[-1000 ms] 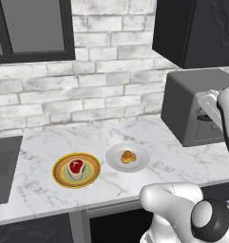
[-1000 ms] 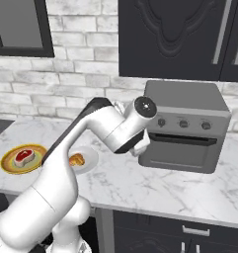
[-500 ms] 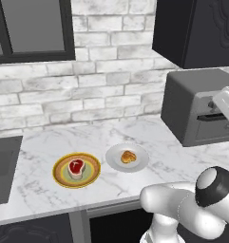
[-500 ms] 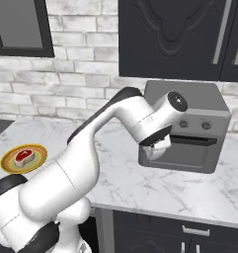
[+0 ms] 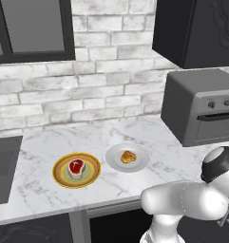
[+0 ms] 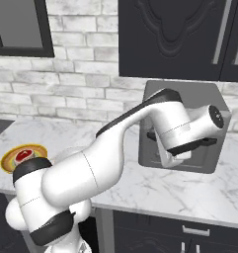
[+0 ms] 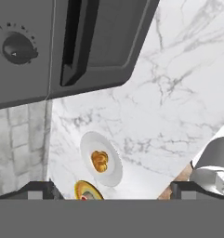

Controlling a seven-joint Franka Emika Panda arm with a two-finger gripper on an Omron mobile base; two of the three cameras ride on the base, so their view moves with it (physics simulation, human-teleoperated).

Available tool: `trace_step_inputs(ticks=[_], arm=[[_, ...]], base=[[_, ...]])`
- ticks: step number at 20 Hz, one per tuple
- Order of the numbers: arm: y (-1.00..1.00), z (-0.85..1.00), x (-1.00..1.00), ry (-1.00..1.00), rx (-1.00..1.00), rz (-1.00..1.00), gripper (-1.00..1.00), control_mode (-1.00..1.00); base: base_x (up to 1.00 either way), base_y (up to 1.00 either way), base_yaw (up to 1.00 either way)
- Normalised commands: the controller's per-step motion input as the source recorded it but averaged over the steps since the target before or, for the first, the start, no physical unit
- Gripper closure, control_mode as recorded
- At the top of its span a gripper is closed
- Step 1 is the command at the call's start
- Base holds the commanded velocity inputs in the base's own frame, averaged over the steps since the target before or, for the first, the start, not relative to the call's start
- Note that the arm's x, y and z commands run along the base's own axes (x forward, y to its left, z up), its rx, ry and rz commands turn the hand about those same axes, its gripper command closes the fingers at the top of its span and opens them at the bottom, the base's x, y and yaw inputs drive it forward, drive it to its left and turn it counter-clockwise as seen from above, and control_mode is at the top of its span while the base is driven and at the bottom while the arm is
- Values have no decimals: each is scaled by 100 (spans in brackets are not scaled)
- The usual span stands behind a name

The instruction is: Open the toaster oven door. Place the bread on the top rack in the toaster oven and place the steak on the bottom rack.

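The toaster oven [image 5: 196, 107] stands at the right end of the counter, its door [image 5: 215, 130] shut under the dark bar handle [image 7: 78, 42]. Both racks are hidden behind it. My gripper [image 7: 112, 190] is open and empty, held close in front of the door, and my arm covers most of the oven front [image 6: 182, 94] in the right base view. The bread [image 5: 128, 156] lies on a white plate [image 5: 117, 161], also seen in the hand view as bread [image 7: 99, 161]. The steak [image 5: 76, 167] sits on a yellow plate [image 5: 94, 172].
A round knob [image 7: 18, 49] sits on the oven's control strip beside the handle. Black wall cabinets [image 5: 196, 28] hang above the oven. A dark sink [image 5: 2, 171] lies at the counter's far left. Marble counter [image 5: 149, 133] spreads between the plates and the oven.
My arm has swung right, carrying the hand from the oven's left side to in front of its door. The jaws stayed open. Plates and food have not moved.
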Motion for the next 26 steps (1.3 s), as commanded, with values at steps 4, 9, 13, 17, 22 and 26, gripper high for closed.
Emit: trace_step_inputs(ticks=[4,9,13,17,22,26], arm=[[-38,1,-9,8,7,-2,-100,-100],[-33,0,-8,12,9,-1,-100,-100],[-15,0,-11,9,13,0,-100,-100],[-9,0,-1,10,13,-1,-100,-100],[-2,0,1,4,10,0,-100,-100],[17,-9,5,0,3,-2,-100,-100]], base=[[0,0,0],[0,0,0],[0,0,0],[0,0,0],[0,0,0],[0,0,0]])
